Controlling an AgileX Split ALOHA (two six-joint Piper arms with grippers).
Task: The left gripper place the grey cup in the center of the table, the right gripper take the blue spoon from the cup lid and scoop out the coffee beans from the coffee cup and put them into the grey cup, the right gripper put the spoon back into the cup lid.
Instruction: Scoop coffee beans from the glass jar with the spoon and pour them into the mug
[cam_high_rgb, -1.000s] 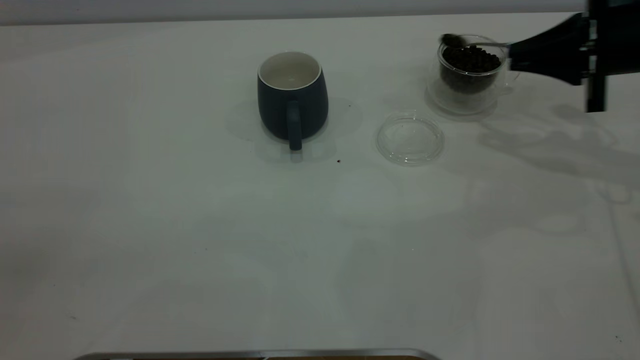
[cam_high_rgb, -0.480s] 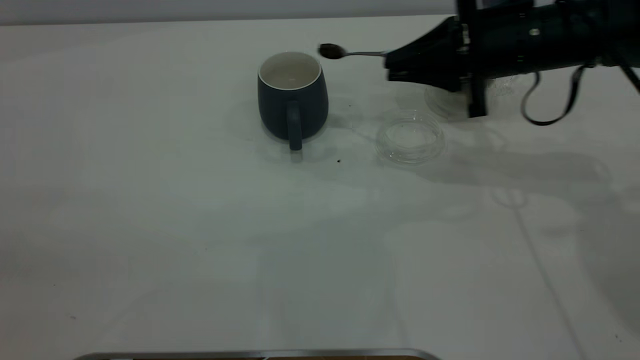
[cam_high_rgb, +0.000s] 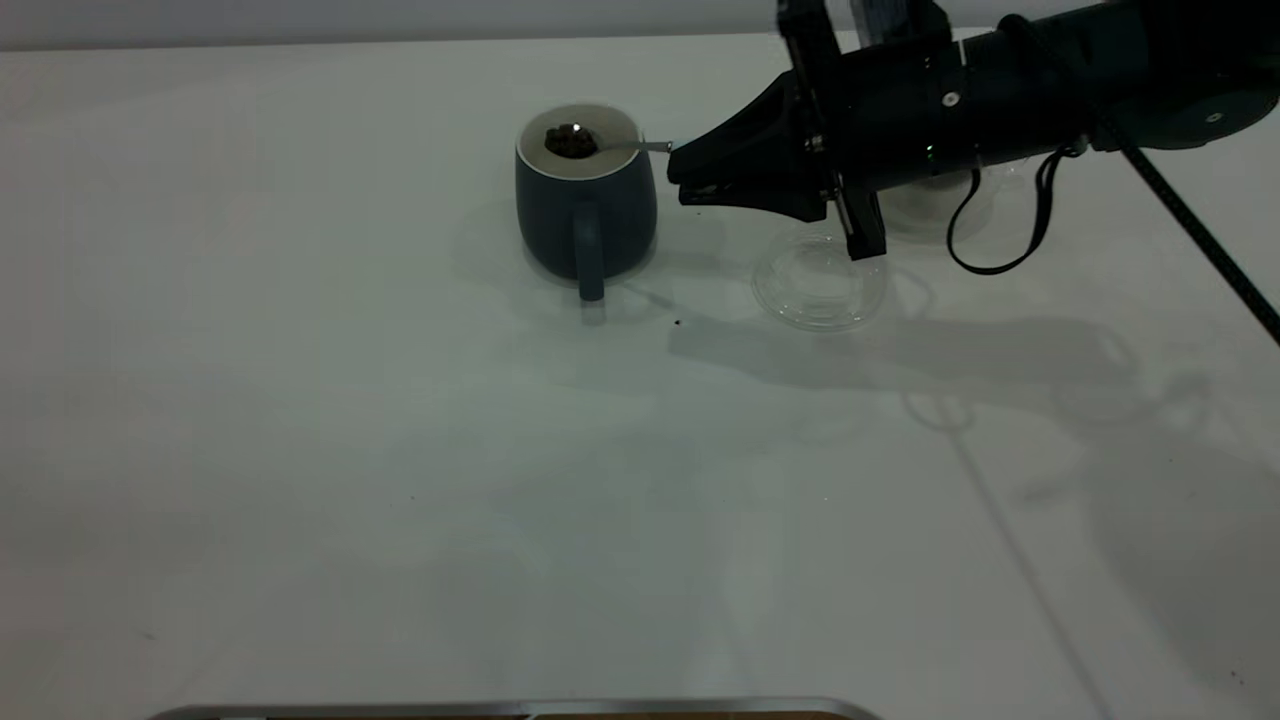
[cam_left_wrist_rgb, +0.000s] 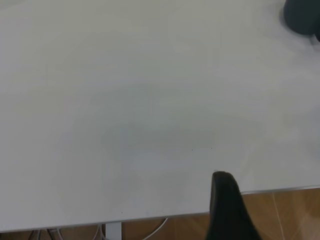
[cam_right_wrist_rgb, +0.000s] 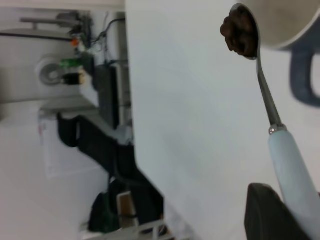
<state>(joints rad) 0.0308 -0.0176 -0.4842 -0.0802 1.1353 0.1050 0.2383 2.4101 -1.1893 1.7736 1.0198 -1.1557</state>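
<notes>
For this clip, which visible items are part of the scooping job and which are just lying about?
Part of the job:
- grey cup
- spoon loaded with coffee beans, over the cup's mouth
- right gripper, holding the spoon
- cup lid, nothing in it
- coffee cup, mostly hidden behind the arm

Lying about:
- dark speck on the table
</notes>
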